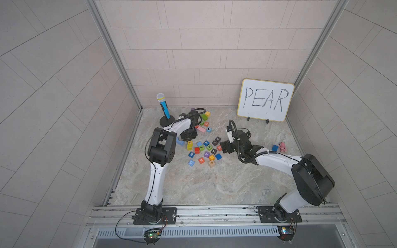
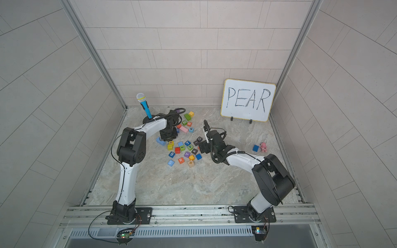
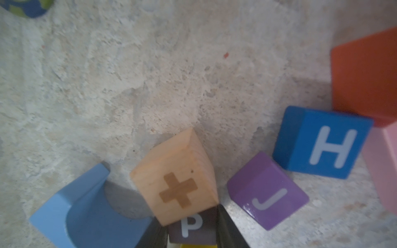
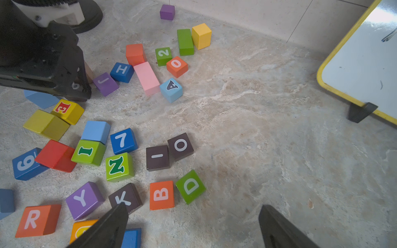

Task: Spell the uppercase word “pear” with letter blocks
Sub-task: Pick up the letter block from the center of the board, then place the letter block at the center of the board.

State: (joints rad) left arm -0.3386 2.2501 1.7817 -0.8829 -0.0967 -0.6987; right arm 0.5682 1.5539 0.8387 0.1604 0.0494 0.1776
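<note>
The left pincer (image 3: 193, 233) is closed on the black P block (image 3: 190, 223). A wooden plus block (image 3: 178, 184) sits tight against it and could tumble when P lifts. The right pincer (image 4: 193, 214) hangs wide open, empty, over the table (image 4: 257, 128), where the E block (image 4: 64, 108), A block (image 4: 171, 89) and R block (image 4: 34, 220) lie.

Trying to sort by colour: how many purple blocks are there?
3: the J block beside the blue H block, the Y block beside the K block, and a plain purple cube near the wall. The left arm may hide more.
</note>
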